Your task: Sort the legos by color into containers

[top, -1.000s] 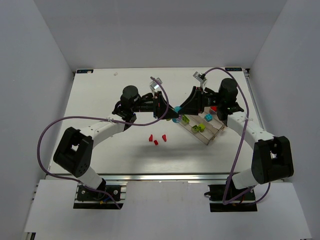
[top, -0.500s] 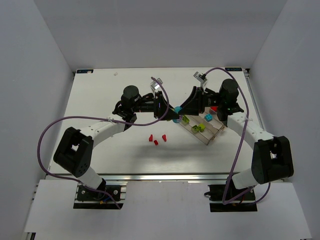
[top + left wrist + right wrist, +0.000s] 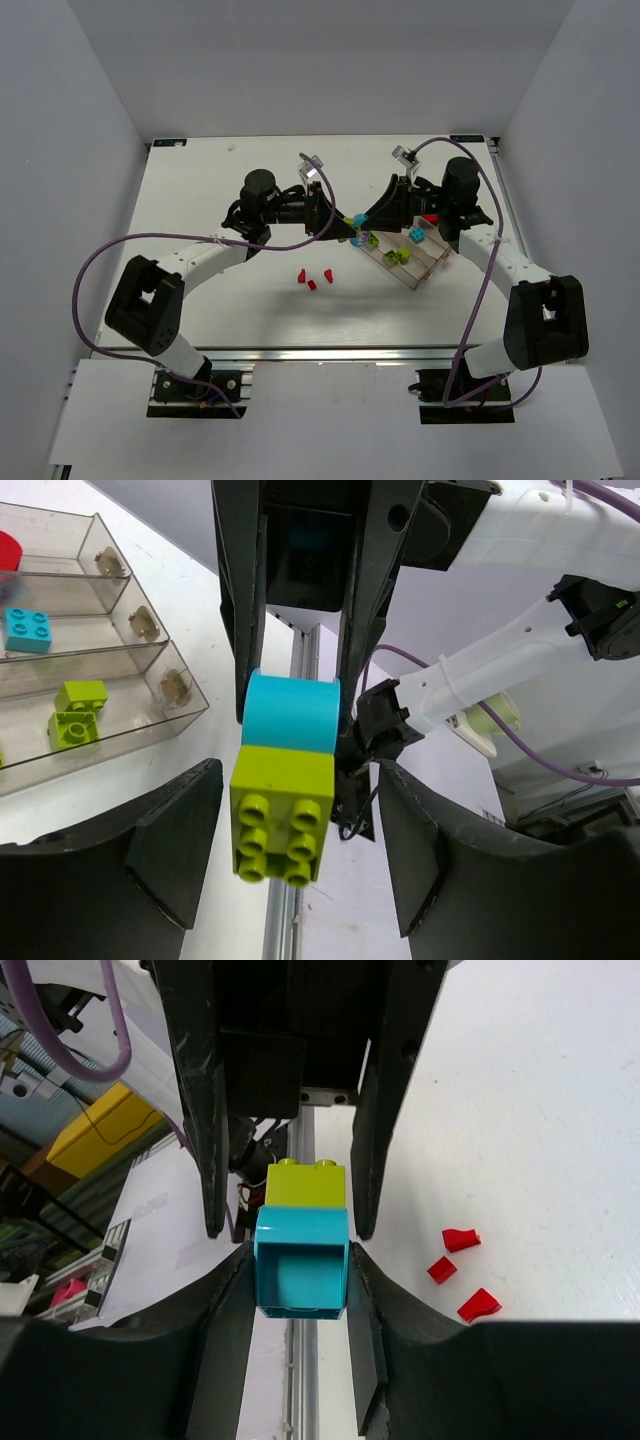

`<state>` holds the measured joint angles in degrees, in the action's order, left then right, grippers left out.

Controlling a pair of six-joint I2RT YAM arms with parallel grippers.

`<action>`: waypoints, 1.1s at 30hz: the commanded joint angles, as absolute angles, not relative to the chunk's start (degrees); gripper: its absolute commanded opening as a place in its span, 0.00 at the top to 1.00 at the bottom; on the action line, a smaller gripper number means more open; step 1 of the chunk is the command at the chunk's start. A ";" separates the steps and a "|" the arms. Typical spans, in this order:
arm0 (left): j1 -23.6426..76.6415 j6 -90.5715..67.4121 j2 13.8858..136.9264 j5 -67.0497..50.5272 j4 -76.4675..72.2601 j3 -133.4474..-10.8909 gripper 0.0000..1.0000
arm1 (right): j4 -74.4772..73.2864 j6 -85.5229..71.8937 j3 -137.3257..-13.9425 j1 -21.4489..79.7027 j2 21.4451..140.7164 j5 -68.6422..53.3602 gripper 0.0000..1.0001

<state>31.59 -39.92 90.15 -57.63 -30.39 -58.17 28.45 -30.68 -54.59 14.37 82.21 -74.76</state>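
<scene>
A cyan lego [image 3: 300, 1265] with a yellow-green lego [image 3: 307, 1182] stuck to its far end hangs above the table. My right gripper [image 3: 300, 1272] is shut on the cyan one. My left gripper [image 3: 298, 785] faces it and stands open, its fingers [image 3: 175, 835] on either side of the yellow-green lego [image 3: 280, 815] without touching it. From above, the joined pair [image 3: 357, 228] sits between the two grippers, just left of the clear divided container [image 3: 425, 270]. That container [image 3: 150, 705] holds a cyan lego [image 3: 27, 630], three yellow-green legos [image 3: 75, 712] and a red one [image 3: 8, 550].
Three small red legos [image 3: 313, 277] lie loose on the white table in front of the grippers, also in the right wrist view as red pieces [image 3: 458, 1270]. White walls close in the table on three sides.
My left gripper's jaws have spread apart and let go of the yellow-green lego. The right gripper keeps its hold on the cyan lego, and the pair has shifted slightly.
</scene>
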 commanded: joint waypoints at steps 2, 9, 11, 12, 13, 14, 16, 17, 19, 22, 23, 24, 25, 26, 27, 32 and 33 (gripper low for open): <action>31.11 -37.09 86.75 -57.92 -26.64 -60.91 0.30 | 24.96 -26.63 -56.69 13.54 79.98 -75.23 1.00; 30.59 -34.45 86.48 -57.57 -23.47 -61.17 0.43 | 24.61 -26.54 -56.86 12.13 79.45 -76.20 1.00; 30.59 -34.72 86.92 -57.92 -23.47 -61.35 0.48 | 24.87 -26.72 -56.60 12.13 79.54 -76.38 1.00; 30.59 -34.98 87.18 -58.01 -23.55 -61.52 0.55 | 25.57 -27.24 -56.60 12.13 79.63 -76.38 1.00; 30.59 -35.07 87.45 -58.27 -23.90 -61.52 0.57 | 26.10 -27.68 -56.34 12.13 79.63 -76.46 1.00; 30.59 -35.24 87.63 -58.45 -24.08 -61.52 0.60 | 26.54 -28.12 -56.34 12.13 79.72 -76.46 1.00; 30.59 -35.51 87.89 -58.80 -24.26 -61.52 0.66 | 26.98 -28.56 -56.25 12.04 79.72 -76.55 1.00; 30.59 -35.68 87.89 -58.97 -24.78 -61.44 0.66 | 27.07 -28.56 -56.34 12.13 79.80 -76.47 1.00; 30.59 -36.47 88.33 -59.85 -25.57 -61.44 0.67 | 27.33 -28.65 -56.34 12.13 79.80 -76.47 1.00; 30.59 -38.05 89.29 -61.34 -27.68 -61.61 0.87 | 27.51 -28.74 -56.16 12.13 79.98 -76.55 1.00; 30.59 -38.49 89.47 -61.61 -28.47 -61.52 0.94 | 27.60 -28.65 -56.16 12.13 79.89 -76.47 1.00; 30.59 -38.76 89.56 -61.70 -28.13 -61.70 1.00 | 27.51 -28.57 -56.16 12.13 79.98 -76.55 1.00; 30.59 -38.32 89.21 -61.00 -27.25 -61.87 1.00 | 26.81 -27.87 -56.25 11.78 79.98 -76.81 1.00; 30.59 -37.89 89.03 -60.47 -26.03 -61.70 1.00 | 25.68 -26.90 -56.42 11.43 79.81 -76.82 1.00; 30.59 -36.31 88.60 -59.86 -25.06 -61.79 1.00 | 24.10 -25.50 -56.86 11.25 79.89 -76.64 1.00; 28.92 -33.58 87.10 -58.10 -21.18 -61.26 1.00 | 13.37 -17.32 -59.50 9.76 79.89 -76.03 1.00; 28.92 -33.31 86.75 -57.83 -20.92 -61.26 1.00 | 13.01 -16.79 -59.50 9.41 79.81 -76.03 1.00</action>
